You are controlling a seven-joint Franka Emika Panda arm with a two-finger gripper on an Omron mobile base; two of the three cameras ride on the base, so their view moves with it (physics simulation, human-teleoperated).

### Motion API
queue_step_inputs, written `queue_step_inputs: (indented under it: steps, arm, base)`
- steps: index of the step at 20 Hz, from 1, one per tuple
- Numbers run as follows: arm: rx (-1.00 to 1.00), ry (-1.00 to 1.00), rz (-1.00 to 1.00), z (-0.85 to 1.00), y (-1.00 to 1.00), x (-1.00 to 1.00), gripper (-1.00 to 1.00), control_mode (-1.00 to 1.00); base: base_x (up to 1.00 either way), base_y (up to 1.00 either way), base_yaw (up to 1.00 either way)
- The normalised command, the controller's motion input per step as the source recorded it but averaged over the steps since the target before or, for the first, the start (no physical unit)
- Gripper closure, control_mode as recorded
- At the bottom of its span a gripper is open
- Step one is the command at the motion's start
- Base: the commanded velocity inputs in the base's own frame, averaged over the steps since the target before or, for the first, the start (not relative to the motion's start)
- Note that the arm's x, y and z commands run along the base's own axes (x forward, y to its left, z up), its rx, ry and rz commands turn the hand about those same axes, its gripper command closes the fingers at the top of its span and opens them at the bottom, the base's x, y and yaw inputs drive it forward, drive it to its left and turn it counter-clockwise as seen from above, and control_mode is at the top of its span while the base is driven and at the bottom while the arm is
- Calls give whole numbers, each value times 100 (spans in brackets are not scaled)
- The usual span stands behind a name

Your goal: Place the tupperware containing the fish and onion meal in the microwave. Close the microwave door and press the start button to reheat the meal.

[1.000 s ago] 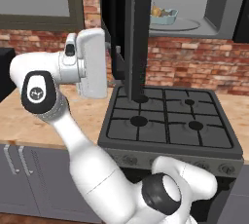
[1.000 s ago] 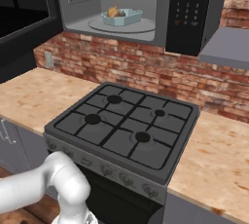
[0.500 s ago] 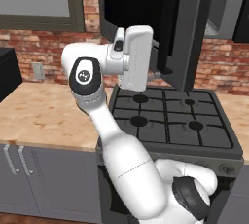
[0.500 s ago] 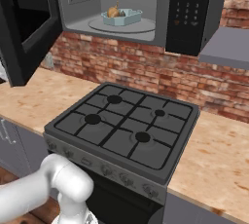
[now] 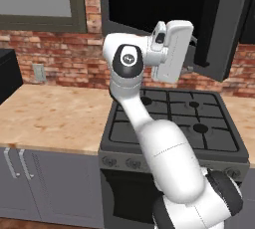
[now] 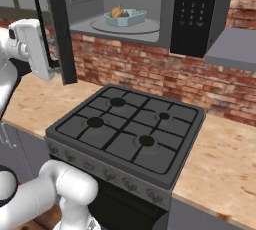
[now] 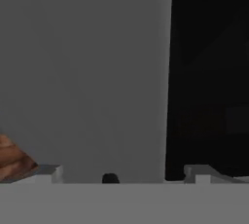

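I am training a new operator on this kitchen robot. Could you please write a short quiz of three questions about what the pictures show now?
1. True or false: the tupperware already sits on the turntable plate inside the microwave.
2. The microwave door is: A) fully shut, B) partly open, C) removed.
3. What appliance stands directly below the microwave?

Key:
1. True; it holds the fish and onion meal.
2. B; the gripper, jaws open and empty, is at the door's outer side.
3. The gas stove.
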Motion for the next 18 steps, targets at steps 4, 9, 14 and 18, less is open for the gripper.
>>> queue_step_inputs:
  steps: [4, 9, 14, 18]
  arm:
    - [0, -6, 5, 0, -62, 49, -100, -100]
    - [5, -14, 20, 0, -52, 55, -100, -100]
    - [13, -29, 41, 0, -43, 54, -100, -100]
    - [15, -31, 53, 0, -37, 58, -100, -100]
  base:
    - [0, 0, 0]
    - [0, 0, 0]
    - [0, 0, 0]
    - [0, 0, 0]
